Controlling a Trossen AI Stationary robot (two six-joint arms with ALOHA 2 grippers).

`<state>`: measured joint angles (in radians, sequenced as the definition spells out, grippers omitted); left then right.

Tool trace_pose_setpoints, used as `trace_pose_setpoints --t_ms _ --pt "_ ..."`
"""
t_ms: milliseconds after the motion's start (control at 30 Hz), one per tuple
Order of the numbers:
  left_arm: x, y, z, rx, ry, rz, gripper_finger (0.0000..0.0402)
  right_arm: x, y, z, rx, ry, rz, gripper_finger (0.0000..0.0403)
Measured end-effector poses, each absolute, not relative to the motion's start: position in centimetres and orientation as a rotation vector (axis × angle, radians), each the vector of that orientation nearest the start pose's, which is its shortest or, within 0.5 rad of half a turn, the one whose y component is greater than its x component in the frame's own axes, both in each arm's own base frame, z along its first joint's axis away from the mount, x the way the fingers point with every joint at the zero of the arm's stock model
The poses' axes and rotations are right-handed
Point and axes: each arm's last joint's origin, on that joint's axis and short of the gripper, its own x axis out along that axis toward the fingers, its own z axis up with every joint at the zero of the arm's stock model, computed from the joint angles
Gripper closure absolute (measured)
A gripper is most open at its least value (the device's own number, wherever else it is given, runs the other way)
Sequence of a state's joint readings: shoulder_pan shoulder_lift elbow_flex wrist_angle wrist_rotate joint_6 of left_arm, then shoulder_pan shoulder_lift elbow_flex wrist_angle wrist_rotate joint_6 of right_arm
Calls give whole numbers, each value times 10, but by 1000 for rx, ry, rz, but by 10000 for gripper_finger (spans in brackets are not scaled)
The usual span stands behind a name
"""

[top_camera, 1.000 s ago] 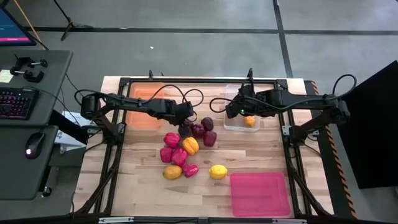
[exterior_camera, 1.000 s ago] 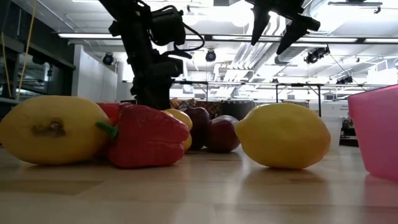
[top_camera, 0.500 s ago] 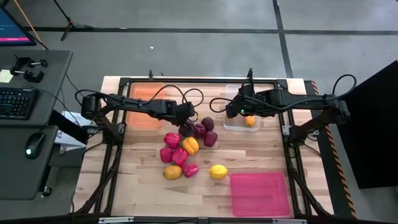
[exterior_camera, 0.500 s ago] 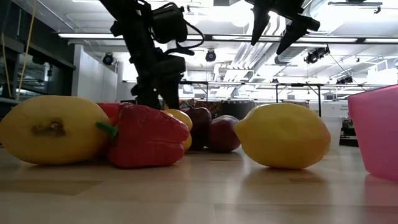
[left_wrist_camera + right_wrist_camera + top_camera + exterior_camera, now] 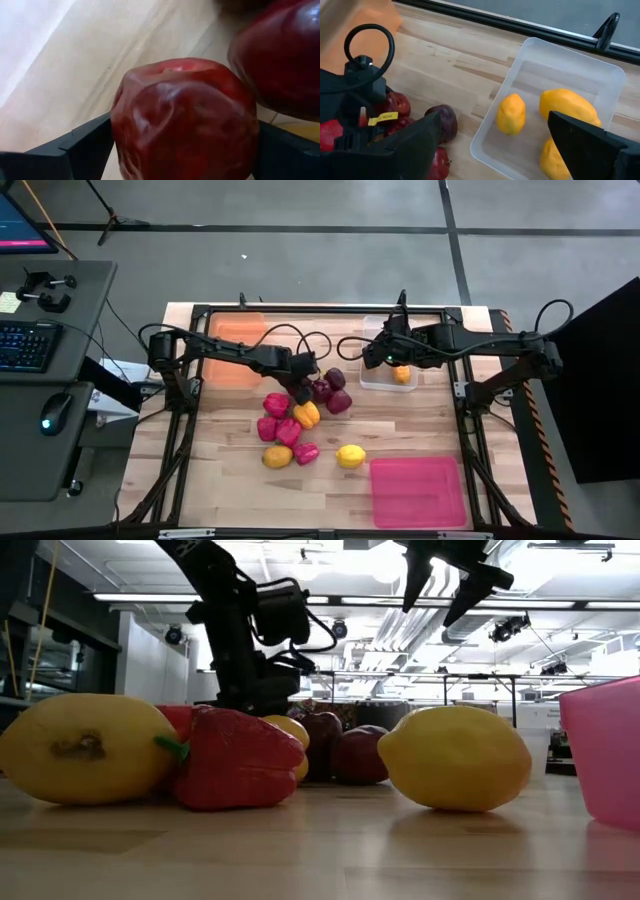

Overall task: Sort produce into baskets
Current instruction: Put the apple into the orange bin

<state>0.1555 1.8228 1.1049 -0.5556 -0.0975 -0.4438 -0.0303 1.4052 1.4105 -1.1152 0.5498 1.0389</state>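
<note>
My left gripper (image 5: 303,379) is down among the dark maroon fruits (image 5: 330,388) at the table's middle, open around one maroon fruit (image 5: 185,115). Red peppers (image 5: 277,418), an orange pepper (image 5: 306,414) and yellow citrus fruits (image 5: 350,456) lie on the table in front of them. My right gripper (image 5: 378,360) hangs open and empty above the clear tray (image 5: 560,47), which holds three yellow-orange fruits (image 5: 511,114). The orange tray (image 5: 235,340) stands at the far left and the pink tray (image 5: 418,490) at the near right. My left gripper has the maroon fruit between its two open fingers (image 5: 85,145), one on each of its opposite sides (image 5: 121,135). The fruit's skin shows dents. The fingers slant down from the table's left. I cannot tell whether the fruit is clear of the table; the red pepper hides it in the low view.
A second maroon fruit (image 5: 285,55) lies close beside the one between my left gripper's fingers. In the low view a red pepper (image 5: 235,760), a yellow fruit (image 5: 85,745) and a lemon (image 5: 455,755) stand in front. The black frame rail (image 5: 520,22) runs behind the clear tray.
My left gripper has gone down into the group of maroon fruits, tipping over more steeply. My right gripper has kept still.
</note>
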Motion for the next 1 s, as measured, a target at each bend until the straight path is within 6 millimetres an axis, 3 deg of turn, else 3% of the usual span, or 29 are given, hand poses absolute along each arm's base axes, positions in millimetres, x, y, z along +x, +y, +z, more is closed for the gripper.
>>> trace_pose_setpoints --t_ms 100,233,367,467,567,733,833,1000 --pt "332 55 157 -413 1195 492 69 262 -23 342 621 696 -1005 47" --pt "319 55 196 -343 1107 509 103 262 -23 342 618 693 -1008 47" --pt "285 54 248 -241 994 635 103 262 -24 343 611 680 -1021 47" --pt "248 53 272 -246 886 761 103 262 -24 342 623 651 -1053 47" --pt "209 53 269 -317 861 845 92 265 -25 341 619 639 -1061 47" --pt "154 58 246 -461 920 999 81 269 -25 339 624 629 -1055 47" --pt "138 59 242 -539 890 1058 79 274 -25 338 632 613 -1047 47" --pt "132 61 245 -568 858 1052 78 279 -25 335 634 611 -1046 47"
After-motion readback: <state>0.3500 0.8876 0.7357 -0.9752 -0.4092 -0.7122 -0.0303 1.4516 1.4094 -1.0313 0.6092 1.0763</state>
